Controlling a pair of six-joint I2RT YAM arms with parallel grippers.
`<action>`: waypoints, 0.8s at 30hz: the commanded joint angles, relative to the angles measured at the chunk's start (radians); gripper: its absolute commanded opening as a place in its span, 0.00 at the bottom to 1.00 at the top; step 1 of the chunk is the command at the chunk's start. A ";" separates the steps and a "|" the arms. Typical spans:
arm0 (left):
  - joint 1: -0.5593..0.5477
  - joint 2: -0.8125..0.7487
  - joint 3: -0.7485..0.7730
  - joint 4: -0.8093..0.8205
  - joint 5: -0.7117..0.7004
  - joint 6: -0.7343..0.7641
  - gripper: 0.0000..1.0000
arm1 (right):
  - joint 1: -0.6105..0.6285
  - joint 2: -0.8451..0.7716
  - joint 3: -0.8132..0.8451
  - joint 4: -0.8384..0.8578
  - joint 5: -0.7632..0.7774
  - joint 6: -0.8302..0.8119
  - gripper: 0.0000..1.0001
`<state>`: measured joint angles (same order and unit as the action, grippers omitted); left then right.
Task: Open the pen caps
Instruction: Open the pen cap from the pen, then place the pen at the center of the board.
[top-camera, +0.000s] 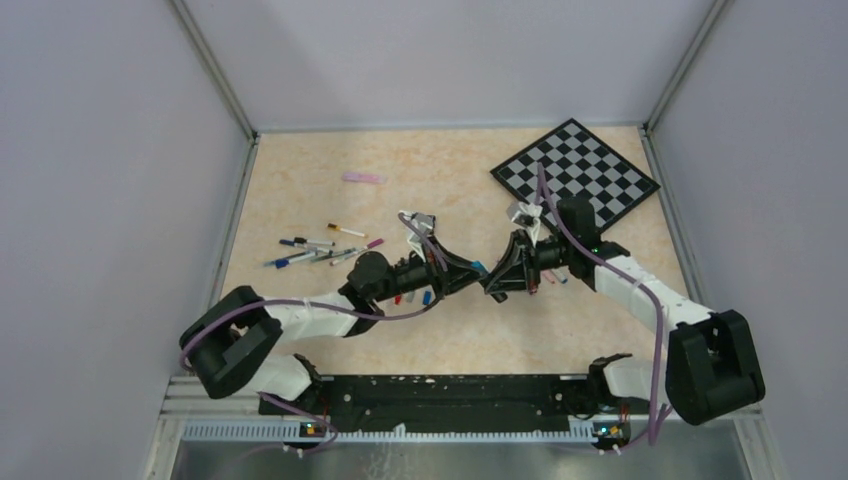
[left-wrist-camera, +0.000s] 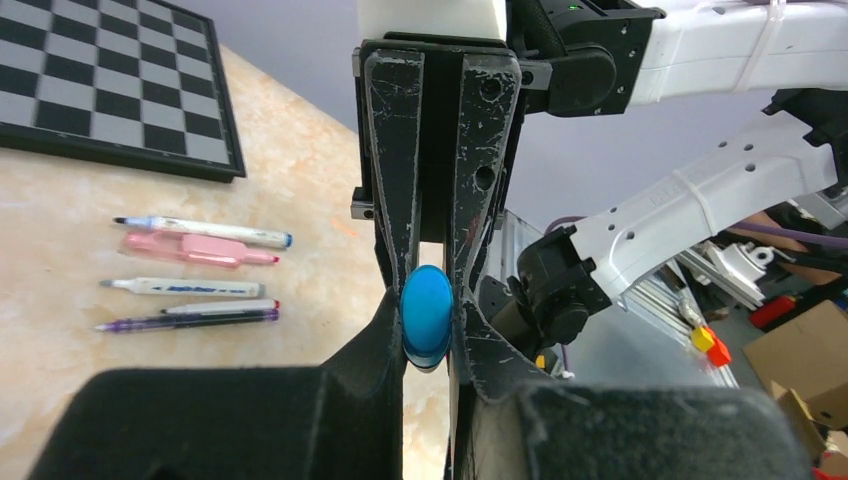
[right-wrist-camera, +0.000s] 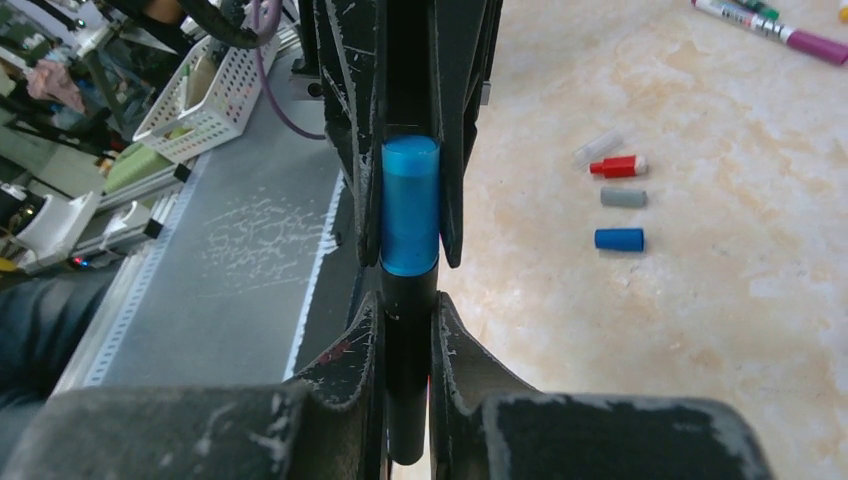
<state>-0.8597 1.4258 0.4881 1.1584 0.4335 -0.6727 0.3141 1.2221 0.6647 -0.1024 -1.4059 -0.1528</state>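
We hold one pen between the two hands above the table. The right hand is clamped on the black barrel. The left hand is pinched around the blue cap, which sits on the barrel's end and looks not yet pulled off. The main risk, as we judge it, is a slip: both grips are on smooth, narrow plastic, so a stiff cap could let the barrel slide through the right fingers instead of coming free. If we pull off the pen's axis, we could bend it or twist it out of one grip. A sudden release could fling the cap among the loose caps lying just beside us on the table.
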 joint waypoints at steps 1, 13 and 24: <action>0.135 -0.210 0.044 0.044 -0.186 0.101 0.00 | 0.050 0.043 0.042 -0.135 -0.005 -0.096 0.00; 0.285 -0.485 0.046 -0.055 -0.337 0.103 0.00 | 0.118 0.123 0.117 -0.319 0.064 -0.267 0.00; 0.289 -0.615 -0.034 -0.633 -0.133 0.047 0.00 | -0.112 0.043 0.147 -0.305 0.764 -0.314 0.00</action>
<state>-0.5724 0.8398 0.5220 0.7650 0.2081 -0.5781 0.3038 1.3003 0.7818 -0.4507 -0.9062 -0.4480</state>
